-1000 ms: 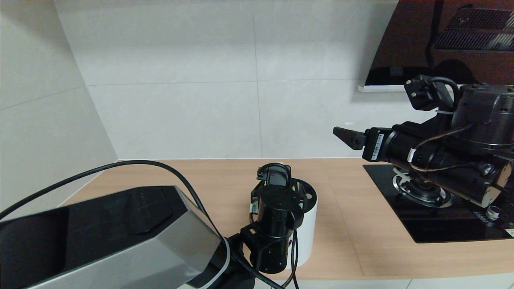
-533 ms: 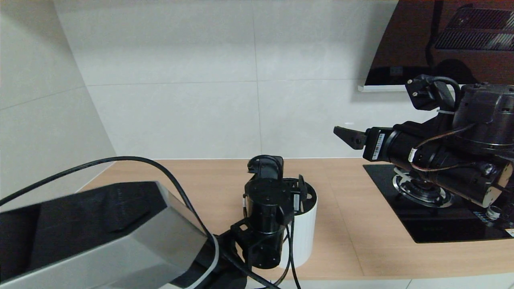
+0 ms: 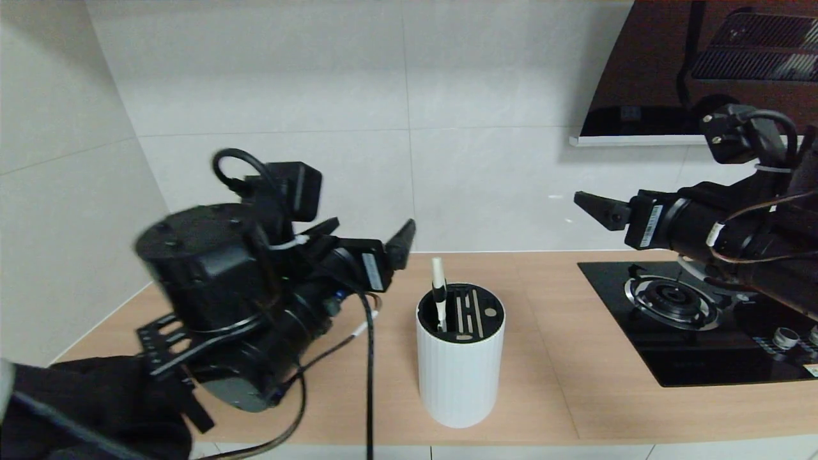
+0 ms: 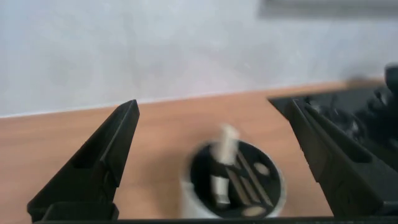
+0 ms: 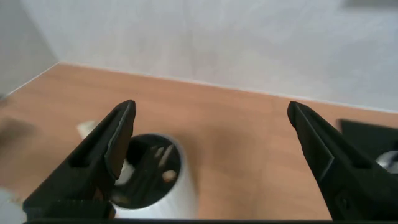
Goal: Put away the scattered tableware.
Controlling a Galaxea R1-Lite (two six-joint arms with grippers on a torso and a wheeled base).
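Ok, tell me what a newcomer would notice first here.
A white ribbed cylindrical holder with a black slotted top stands on the light wooden worktop, one white-handled utensil standing in a slot. The left claw hangs open and empty to the holder's left; the right claw, also open, hovers up by the black glass hob on the right.

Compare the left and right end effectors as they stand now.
The left end effector hangs to the left of the white utensil holder, above the wooden counter. The right end effector hangs on the holder's right, near the stove. The left one points rightward and the right one points leftward, so they face each other. Both are open, hold nothing, and are raised off the counter.
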